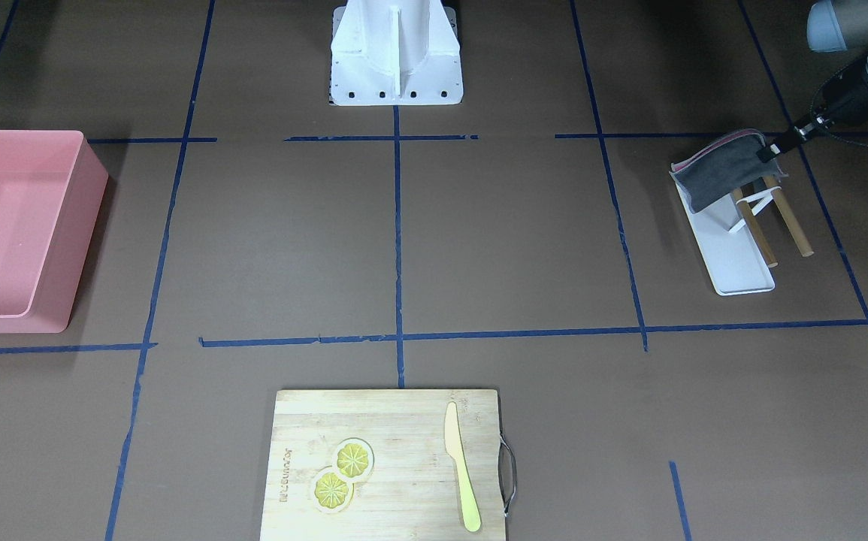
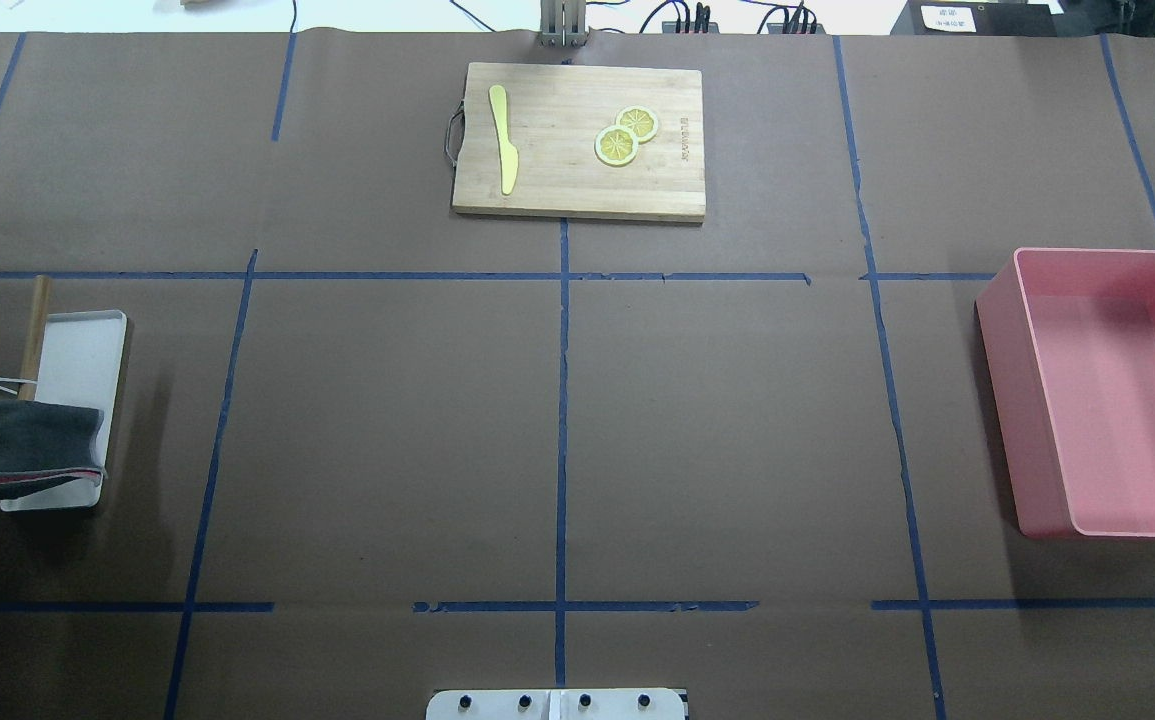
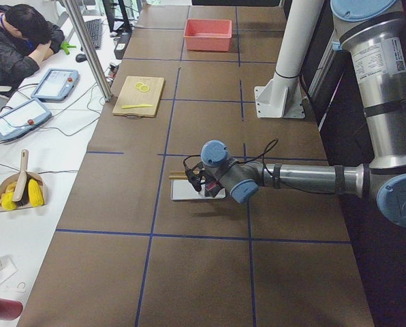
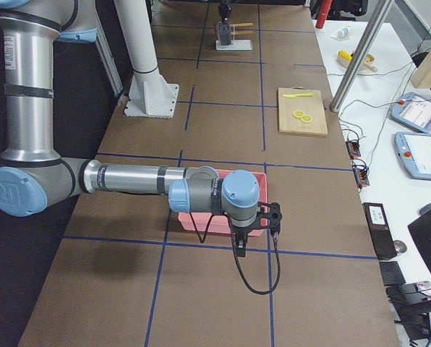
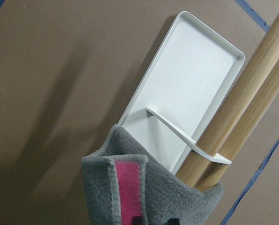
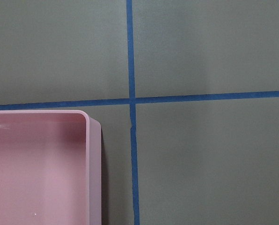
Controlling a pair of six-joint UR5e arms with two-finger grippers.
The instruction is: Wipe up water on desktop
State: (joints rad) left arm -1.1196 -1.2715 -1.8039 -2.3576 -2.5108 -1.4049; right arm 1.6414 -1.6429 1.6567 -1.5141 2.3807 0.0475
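Note:
The desktop (image 1: 516, 240) is dark brown with blue tape lines; I see no water on it in any view. A grey cloth with a pink stripe (image 1: 723, 173) sits over the upper end of a rack of two wooden bars (image 1: 753, 225) on a white tray (image 1: 734, 255). My left gripper (image 1: 768, 150) is closing on the cloth's edge. In the left wrist view the cloth (image 5: 177, 197) fills the bottom, in front of the bars (image 5: 242, 108). My right gripper (image 4: 272, 217) hangs beside the pink bin (image 4: 201, 217); it is open.
The pink bin (image 2: 1107, 390) stands on the robot's right. A wooden cutting board (image 2: 577, 140) with a yellow knife (image 2: 504, 140) and two lemon slices (image 2: 627, 135) lies at the far edge. The robot's white base (image 1: 396, 52) stands at the near middle.

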